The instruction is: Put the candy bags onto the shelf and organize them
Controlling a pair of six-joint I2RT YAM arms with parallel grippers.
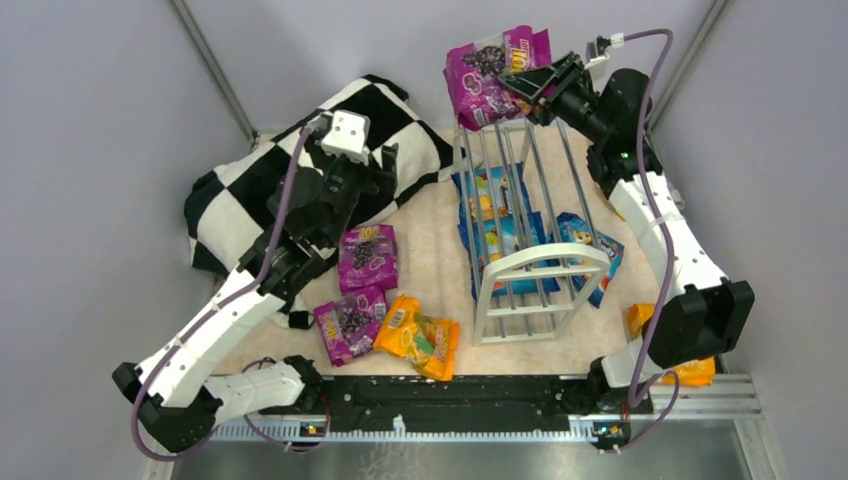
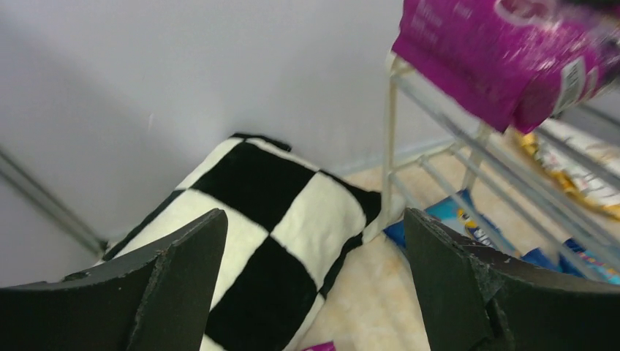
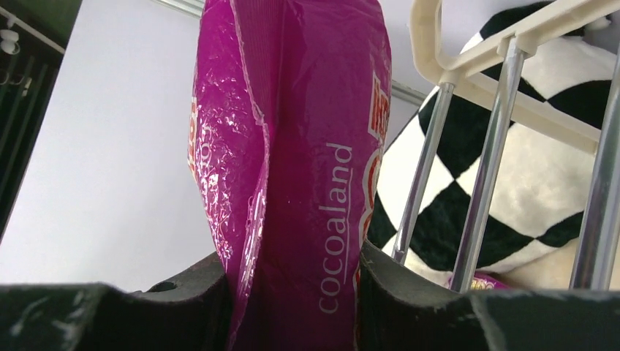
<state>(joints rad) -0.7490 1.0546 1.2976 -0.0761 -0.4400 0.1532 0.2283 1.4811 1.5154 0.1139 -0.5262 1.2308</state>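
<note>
The white wire shelf (image 1: 530, 262) stands on the table right of centre, running away from me. My right gripper (image 1: 520, 88) is shut on a purple candy bag (image 1: 487, 72) and holds it over the shelf's far end. In the right wrist view the bag (image 3: 300, 146) is pinched between both fingers, beside the shelf rods (image 3: 488, 161). My left gripper (image 1: 375, 170) is open and empty over the checkered cushion (image 1: 300, 170). Two purple bags (image 1: 368, 257) (image 1: 350, 322) and an orange bag (image 1: 418, 335) lie on the table. Blue bags (image 1: 500, 215) lie under the shelf.
Another blue bag (image 1: 590, 250) lies right of the shelf. An orange bag (image 1: 690, 370) sits by the right arm's base. The checkered cushion (image 2: 278, 212) fills the far left corner. Grey walls close in on three sides.
</note>
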